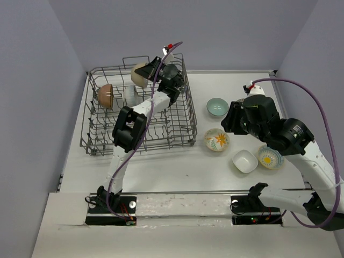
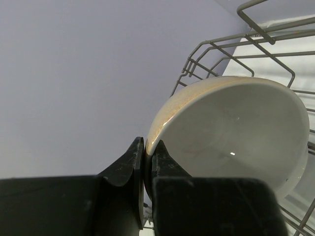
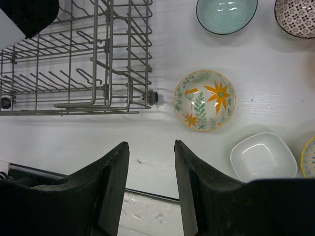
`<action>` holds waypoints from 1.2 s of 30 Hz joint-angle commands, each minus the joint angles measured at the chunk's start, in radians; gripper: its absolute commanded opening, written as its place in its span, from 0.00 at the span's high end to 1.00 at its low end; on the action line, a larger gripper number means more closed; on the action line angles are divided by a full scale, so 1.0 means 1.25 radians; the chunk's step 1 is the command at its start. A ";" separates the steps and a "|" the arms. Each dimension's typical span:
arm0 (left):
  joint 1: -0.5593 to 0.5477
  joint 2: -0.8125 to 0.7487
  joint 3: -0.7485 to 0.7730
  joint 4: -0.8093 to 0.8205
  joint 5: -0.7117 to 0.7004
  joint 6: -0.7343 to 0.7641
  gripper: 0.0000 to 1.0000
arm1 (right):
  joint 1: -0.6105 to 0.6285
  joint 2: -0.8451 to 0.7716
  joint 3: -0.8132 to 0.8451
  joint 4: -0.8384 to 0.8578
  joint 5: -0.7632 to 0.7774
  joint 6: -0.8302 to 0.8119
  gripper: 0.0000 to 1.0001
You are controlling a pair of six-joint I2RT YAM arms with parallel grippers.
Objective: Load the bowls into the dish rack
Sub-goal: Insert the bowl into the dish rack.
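My left gripper point(image 2: 147, 152) is shut on the rim of a cream-tan bowl point(image 2: 231, 132) with a white inside. It holds the bowl point(image 1: 141, 75) tilted over the back edge of the dish rack point(image 1: 88, 145). A brown bowl point(image 1: 105, 95) and a white bowl point(image 1: 130, 97) stand on edge inside the rack. My right gripper point(image 3: 150, 147) hangs open and empty above the table, near the rack's front right corner point(image 3: 147, 96). On the table lie a floral bowl point(image 3: 204, 100), a teal bowl point(image 3: 226, 14), a squarish white bowl point(image 3: 259, 156) and a dark patterned bowl point(image 3: 297, 15).
A yellow-rimmed bowl point(image 1: 270, 157) sits partly under the right arm point(image 1: 258, 118). The left arm point(image 1: 129, 131) reaches across the rack's middle. Grey walls close in the table behind and at both sides. The table's front edge point(image 3: 147, 194) lies well in front of the right fingers.
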 commanded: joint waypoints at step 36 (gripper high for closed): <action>-0.027 -0.276 0.295 -0.874 0.200 -0.731 1.00 | -0.001 0.042 0.128 0.010 -0.078 -0.036 0.53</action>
